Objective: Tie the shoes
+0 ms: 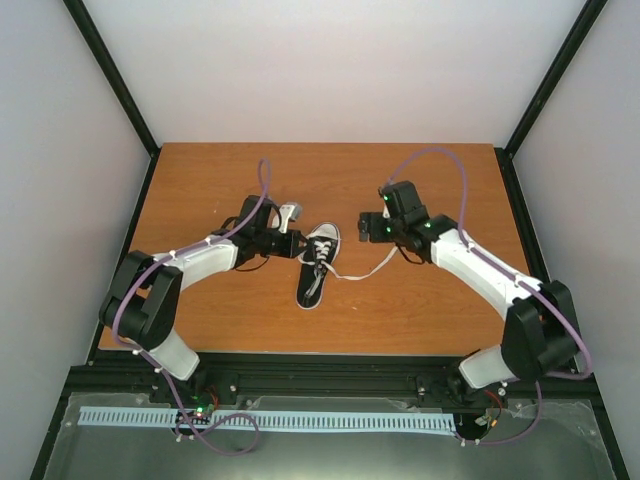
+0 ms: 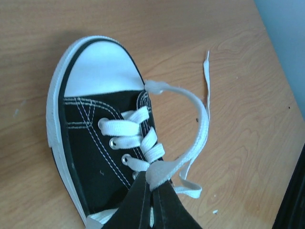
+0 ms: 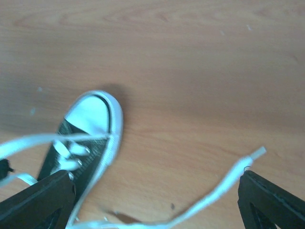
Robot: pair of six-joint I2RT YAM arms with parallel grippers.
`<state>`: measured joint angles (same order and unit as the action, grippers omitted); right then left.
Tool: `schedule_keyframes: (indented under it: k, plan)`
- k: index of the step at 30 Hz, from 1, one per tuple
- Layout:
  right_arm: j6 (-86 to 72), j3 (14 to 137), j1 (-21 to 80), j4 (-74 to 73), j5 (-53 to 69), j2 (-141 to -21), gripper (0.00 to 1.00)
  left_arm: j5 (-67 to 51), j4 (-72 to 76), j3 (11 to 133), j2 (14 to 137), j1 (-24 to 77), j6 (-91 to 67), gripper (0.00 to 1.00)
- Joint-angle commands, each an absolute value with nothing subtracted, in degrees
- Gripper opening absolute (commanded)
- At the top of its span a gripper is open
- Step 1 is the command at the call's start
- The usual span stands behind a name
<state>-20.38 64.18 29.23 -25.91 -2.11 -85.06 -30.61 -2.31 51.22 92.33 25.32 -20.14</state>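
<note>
The black canvas sneaker is laid mid-table, toe cap away from the arm bases. In the left wrist view a white lace loop is seen pinched by the left gripper. In the right wrist view, the right gripper is spread wide, with a loose lace end beside one finger.

The brown wood-grain tabletop carries one black sneaker with a white toe cap; its loose white lace trails across the wood.
</note>
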Motion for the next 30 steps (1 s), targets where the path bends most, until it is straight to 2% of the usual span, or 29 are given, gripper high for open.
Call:
schedule_keyframes:
  k: [1, 5, 9, 19, 22, 24, 25, 28, 30]
  plan:
    - [-27.3, 55.3, 28.3, -28.6, -4.9, -80.7, 0.93, -31.8, -4.2, 50.8, 91.4, 24.6, -21.5, 0.01]
    - [-31.5, 49.8, 28.4, -27.4, -5.2, -81.8, 0.92, -31.9, 2.3, 45.8, 87.1, 24.3, -21.8, 0.01]
    - [-33.8, 49.3, 28.5, -27.2, -6.4, -85.5, 0.9, -31.7, 8.0, 41.1, 83.2, 24.3, -22.0, 0.01]
    - [-34.0, 54.4, 29.6, -27.7, -10.2, -96.9, 0.89, -30.6, 7.0, 40.6, 83.8, 24.3, -21.2, 0.01]
    - [-33.7, 55.9, 30.6, -27.9, -9.9, -99.8, 0.86, -31.3, 7.0, 40.8, 84.4, 24.3, -20.8, 0.01]
    - [-33.1, 56.7, 31.1, -27.6, -9.2, -101.2, 0.8, -31.9, 7.2, 40.8, 84.7, 24.4, -20.4, 0.01]
    - [-32.6, 57.1, 31.2, -27.7, -8.3, -101.9, 0.73, -32.2, 7.2, 40.8, 84.6, 24.4, -20.3, 0.01]
    - [-31.7, 57.1, 31.4, -27.8, -7.3, -102.4, 0.47, -30.4, 5.2, 41.4, 84.7, 24.4, -20.0, 0.01]
    - [-31.4, 55.9, 31.4, -27.4, -7.5, -101.3, 0.25, -26.9, 2.2, 42.4, 84.8, 24.3, -20.5, 0.01]
